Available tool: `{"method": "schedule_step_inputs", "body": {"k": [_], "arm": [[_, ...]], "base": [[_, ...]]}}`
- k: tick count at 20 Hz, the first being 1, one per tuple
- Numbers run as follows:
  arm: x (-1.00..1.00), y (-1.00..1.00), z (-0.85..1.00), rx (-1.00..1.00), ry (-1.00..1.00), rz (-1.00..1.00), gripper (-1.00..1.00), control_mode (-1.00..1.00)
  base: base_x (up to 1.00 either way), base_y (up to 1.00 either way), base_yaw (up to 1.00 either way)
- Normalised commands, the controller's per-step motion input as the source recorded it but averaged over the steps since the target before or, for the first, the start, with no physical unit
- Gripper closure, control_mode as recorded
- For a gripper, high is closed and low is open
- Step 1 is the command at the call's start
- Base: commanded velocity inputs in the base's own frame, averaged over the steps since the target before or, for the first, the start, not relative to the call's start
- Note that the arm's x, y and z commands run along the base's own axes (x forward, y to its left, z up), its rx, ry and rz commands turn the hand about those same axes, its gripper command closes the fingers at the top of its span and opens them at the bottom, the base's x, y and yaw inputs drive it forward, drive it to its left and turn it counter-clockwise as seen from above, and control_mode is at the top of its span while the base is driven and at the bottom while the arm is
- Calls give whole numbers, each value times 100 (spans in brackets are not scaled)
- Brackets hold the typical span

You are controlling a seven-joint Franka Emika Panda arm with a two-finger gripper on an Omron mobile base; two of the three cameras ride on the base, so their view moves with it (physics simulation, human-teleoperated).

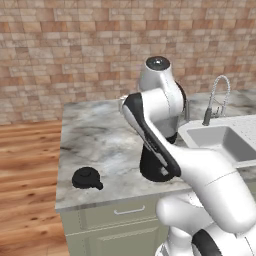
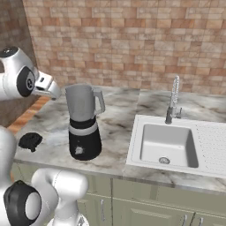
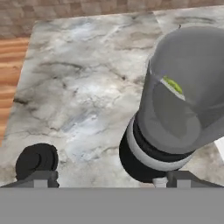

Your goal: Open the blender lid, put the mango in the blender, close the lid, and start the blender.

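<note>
Lid off, on counter left of blender; mango inside jar; jaws open, empty; closing and starting remain.

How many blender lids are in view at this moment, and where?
1. The blender lid lies on the marble counter near its front left corner, apart from the blender, whose jar stands uncovered. Nothing suggests another, though the arm hides part of the counter.

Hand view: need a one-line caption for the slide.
Open gripper looks down at the lidless blender with the mango inside; the blender lid lies on the marble counter.
</note>
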Motion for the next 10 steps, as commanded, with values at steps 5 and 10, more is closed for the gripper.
{"method": "schedule_step_inputs", "body": {"k": [5, 10], "arm": [[-36, 95, -100, -9, 20, 11, -100, -100], [-2, 85, -70, -11, 15, 18, -100, -100]], "base": [[0, 0, 0], [0, 0, 0]]}}
